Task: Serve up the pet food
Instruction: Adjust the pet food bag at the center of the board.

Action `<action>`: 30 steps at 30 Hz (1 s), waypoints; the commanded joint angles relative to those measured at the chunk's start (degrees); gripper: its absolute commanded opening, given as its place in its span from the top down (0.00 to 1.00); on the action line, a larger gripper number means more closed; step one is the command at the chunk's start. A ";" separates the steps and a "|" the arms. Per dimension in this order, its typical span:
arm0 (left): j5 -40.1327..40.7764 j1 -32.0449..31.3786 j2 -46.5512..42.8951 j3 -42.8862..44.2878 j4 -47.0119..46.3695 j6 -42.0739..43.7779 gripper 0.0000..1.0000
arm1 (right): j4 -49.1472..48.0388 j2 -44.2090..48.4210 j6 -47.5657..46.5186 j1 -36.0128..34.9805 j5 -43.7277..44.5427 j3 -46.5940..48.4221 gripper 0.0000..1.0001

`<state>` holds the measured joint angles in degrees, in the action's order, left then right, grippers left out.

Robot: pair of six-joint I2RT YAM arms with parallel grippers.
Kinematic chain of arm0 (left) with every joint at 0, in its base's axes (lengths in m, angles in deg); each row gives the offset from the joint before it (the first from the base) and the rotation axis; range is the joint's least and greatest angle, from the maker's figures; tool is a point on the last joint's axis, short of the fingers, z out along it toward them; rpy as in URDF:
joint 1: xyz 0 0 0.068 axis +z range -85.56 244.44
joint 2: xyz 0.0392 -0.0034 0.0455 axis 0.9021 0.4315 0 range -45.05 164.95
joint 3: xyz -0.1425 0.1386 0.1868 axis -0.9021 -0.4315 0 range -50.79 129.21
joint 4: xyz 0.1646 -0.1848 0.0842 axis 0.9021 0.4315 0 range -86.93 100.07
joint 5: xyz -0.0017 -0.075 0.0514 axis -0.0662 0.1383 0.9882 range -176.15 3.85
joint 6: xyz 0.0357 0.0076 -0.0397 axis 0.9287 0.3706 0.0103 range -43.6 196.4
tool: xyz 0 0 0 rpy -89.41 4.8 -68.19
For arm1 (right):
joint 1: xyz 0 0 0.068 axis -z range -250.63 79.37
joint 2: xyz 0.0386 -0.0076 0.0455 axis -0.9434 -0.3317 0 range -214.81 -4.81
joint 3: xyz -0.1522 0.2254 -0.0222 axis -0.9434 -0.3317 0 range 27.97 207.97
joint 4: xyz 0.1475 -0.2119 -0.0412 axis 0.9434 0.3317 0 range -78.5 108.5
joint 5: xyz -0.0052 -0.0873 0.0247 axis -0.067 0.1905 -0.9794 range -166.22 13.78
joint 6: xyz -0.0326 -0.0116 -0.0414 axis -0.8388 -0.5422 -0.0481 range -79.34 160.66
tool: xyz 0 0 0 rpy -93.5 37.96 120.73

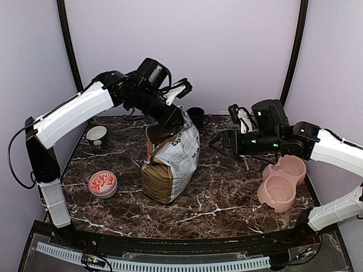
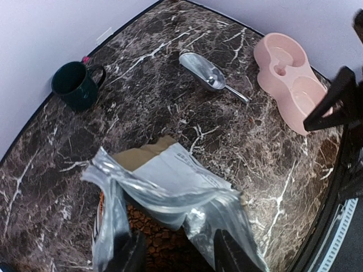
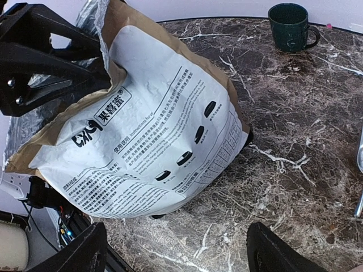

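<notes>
At the counter's (image 1: 227,192) centre the paper bag (image 1: 170,164) stands upright, mouth open, with the pet food (image 2: 161,235) heaped inside. At the bag's 12 o'clock the left tool (image 2: 180,252) sits at the rim, and I cannot tell whether it pinches the liner. At its 3 o'clock the right tool (image 1: 217,143) hangs open, holding nothing.

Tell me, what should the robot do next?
Probably move the open right claw to the metal scoop: the bag gapes open with kibble showing, the scoop lies untouched on the table, and the pink double bowl looks empty.
</notes>
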<state>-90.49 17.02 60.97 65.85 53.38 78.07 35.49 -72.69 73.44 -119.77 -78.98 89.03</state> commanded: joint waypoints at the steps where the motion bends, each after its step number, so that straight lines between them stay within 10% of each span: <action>1: 4.88 0.13 1.14 1.57 3.73 0.92 0.82 | -1.93 0.21 -1.31 -0.34 1.36 1.31 0.15; 3: 6.05 0.08 1.08 1.58 3.50 0.40 0.99 | -2.10 0.39 -0.99 -0.33 1.36 1.12 0.15; 18: 11.48 1.28 -8.57 0.24 4.47 -17.77 0.99 | -4.02 -1.02 0.16 -0.34 0.67 4.39 0.15; 30: 8.10 -7.49 -7.14 6.48 5.02 -13.52 0.36 | -1.46 2.54 2.51 -0.35 6.01 2.81 0.15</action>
<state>-82.23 12.85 53.37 70.24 56.98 62.75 34.16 -72.93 74.88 -119.77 -76.10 91.91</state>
